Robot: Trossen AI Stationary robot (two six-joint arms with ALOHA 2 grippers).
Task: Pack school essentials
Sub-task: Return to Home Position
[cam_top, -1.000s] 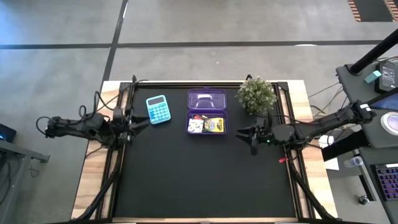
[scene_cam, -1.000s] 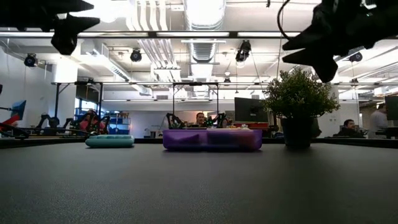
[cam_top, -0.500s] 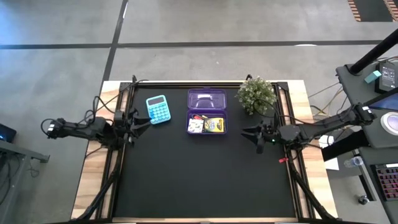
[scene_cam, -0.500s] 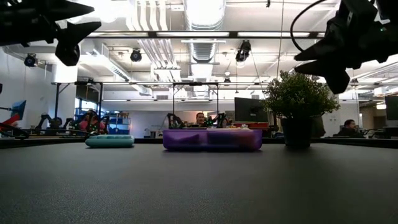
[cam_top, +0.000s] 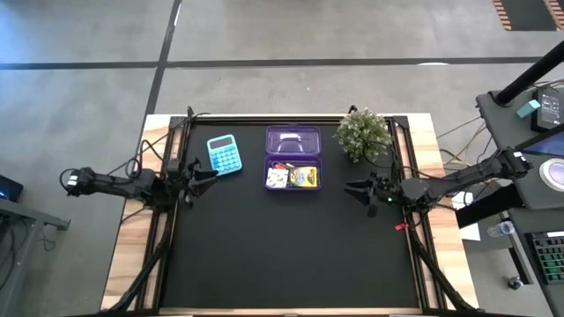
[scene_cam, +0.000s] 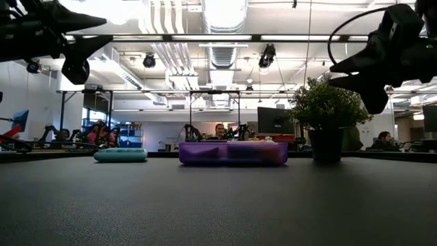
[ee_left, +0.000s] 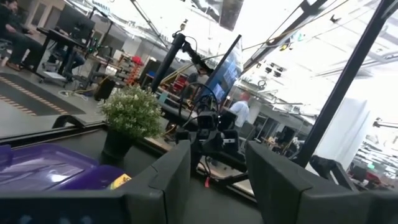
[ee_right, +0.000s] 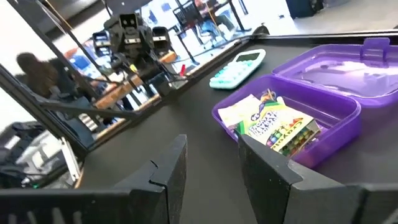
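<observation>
Left end effector hovers at the left edge of the bench, fingers apart, empty. One teal calculator. One purple box, lid open, holds one crayon box and one white packet. Both look light and crushable, best pinched gently by their edges. One plant. Right end effector hovers with fingers apart, empty.

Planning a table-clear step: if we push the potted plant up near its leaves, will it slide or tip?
Likely tips: the leaves spread wider than the narrow pot, so a high push levers it. A low push on the pot probably slides it across the mat. The leaves look springy, poor to grip. The open right gripper is nearest.
</observation>
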